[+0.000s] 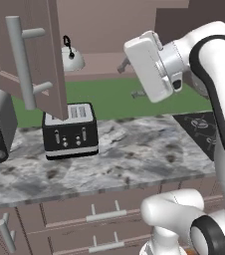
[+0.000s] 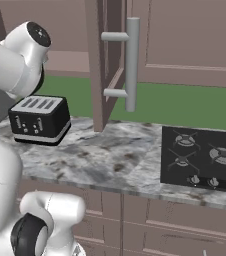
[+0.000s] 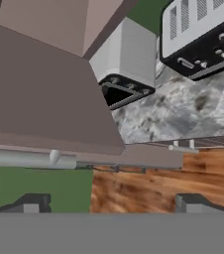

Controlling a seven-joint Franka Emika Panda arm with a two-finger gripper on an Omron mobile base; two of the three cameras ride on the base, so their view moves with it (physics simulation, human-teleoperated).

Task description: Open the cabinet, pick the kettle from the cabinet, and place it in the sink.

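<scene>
1. Mauve-brown wall cabinet at upper left of the left base view, door swung open, long grey bar handle facing out.
2. Small squat white-silver kettle on the cabinet shelf, upper left of centre, behind the door edge.
3. End effector at the hand view's bottom, fingers spread wide, empty.
4. Black-and-silver toaster on the grey marbled tabletop, below the kettle.
</scene>
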